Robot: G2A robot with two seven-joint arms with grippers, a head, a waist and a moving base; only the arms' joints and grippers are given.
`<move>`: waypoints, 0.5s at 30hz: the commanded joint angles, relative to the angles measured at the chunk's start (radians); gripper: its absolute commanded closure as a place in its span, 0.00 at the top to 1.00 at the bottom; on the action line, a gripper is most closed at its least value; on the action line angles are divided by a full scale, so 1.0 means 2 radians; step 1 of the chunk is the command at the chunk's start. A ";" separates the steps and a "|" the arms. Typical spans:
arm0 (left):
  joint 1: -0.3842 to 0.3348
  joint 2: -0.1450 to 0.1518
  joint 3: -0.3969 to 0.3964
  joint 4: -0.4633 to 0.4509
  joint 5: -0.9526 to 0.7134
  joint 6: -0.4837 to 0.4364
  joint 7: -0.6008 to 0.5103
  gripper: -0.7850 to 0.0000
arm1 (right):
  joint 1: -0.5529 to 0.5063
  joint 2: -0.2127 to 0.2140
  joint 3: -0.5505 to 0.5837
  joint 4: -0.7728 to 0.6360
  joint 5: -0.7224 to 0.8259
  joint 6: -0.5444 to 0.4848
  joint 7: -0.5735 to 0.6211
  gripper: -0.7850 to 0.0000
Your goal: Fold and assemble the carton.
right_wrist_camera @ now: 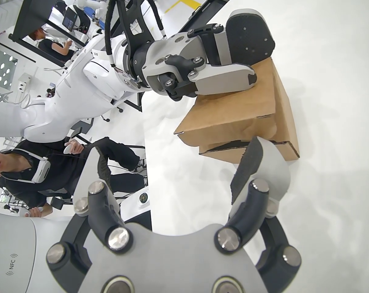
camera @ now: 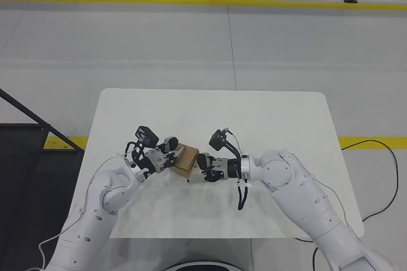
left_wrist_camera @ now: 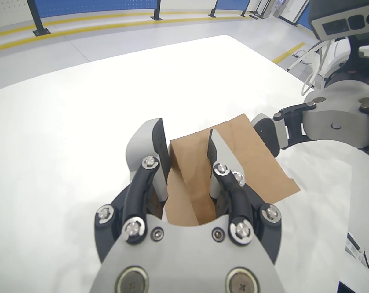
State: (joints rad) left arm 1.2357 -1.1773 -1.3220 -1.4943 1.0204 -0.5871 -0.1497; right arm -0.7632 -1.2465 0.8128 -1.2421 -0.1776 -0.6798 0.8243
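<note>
A: Which step is this?

B: Mid-fold. The left end effector (left_wrist_camera: 186,144) is clamped on the upper panel of the brown cardboard carton (camera: 184,163), from its 9 o'clock side. The carton is held above the white table (camera: 278,122), just 9 o'clock of centre.

A: And the right end effector (right_wrist_camera: 177,153)?

B: Fingers spread, at the carton's 3 o'clock. Next, I'd judge, it must press the loose flap in.

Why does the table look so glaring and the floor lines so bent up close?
Left wrist view: the table reflects bright light, and the wide lens bows the yellow floor lines. Right wrist view: faint shadows by the carton. Top view: lines run straight.
</note>
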 commanded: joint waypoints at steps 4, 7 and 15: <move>-0.003 0.000 0.005 0.005 -0.004 -0.001 -0.005 0.45 | 0.000 0.000 0.000 0.000 -0.001 0.000 -0.001 1.00; -0.004 0.000 0.008 0.008 -0.004 -0.001 -0.004 0.45 | 0.000 0.000 0.001 -0.003 -0.002 0.000 -0.001 1.00; -0.007 0.000 0.013 0.012 -0.006 0.000 -0.001 0.45 | -0.019 0.011 0.034 -0.028 0.006 0.048 -0.006 1.00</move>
State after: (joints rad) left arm 1.2219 -1.1773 -1.2972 -1.4705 1.0085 -0.5882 -0.1547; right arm -0.7974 -1.2290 0.8693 -1.2860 -0.1716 -0.6310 0.8023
